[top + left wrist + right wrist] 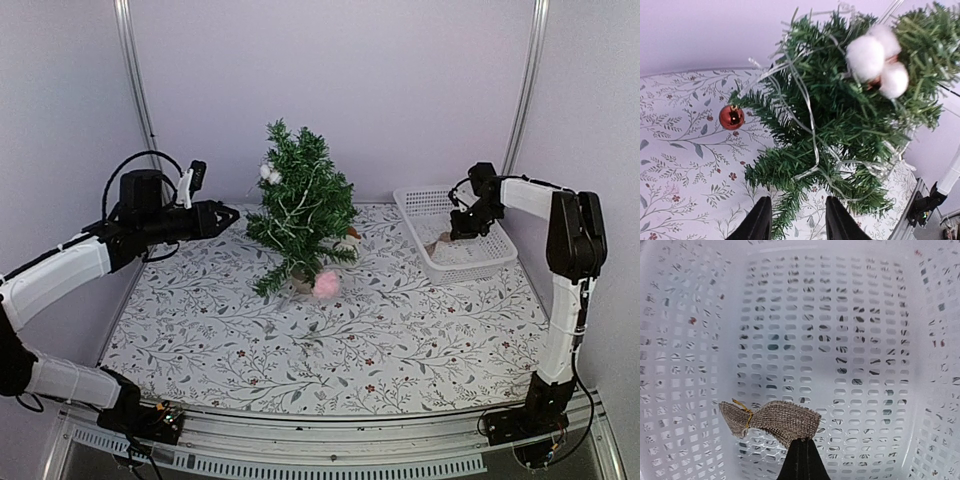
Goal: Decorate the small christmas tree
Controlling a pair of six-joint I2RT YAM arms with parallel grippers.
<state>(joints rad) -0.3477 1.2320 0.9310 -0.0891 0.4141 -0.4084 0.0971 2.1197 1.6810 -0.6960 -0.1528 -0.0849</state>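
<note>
**Fetching the next ornament from the basket**

The small christmas tree [300,210] stands far and central on the table [400,340]. Just left of it the left gripper [228,214] hovers half-open and empty. Well to the right, inside the white basket [500,262], the right gripper [801,442] is pinched tight on the edge of a burlap bow [772,419]. The likely next move is to lift the bow clear and carry it left to a bare branch.

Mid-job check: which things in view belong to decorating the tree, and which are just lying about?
Part of the job:
- small christmas tree
- burlap bow, pinched by the right gripper
- white basket holding the bow
- left gripper, open at the tree
- red bauble, white cotton balls, pink pom-pom

Just lying about:
- floral tablecloth
</note>
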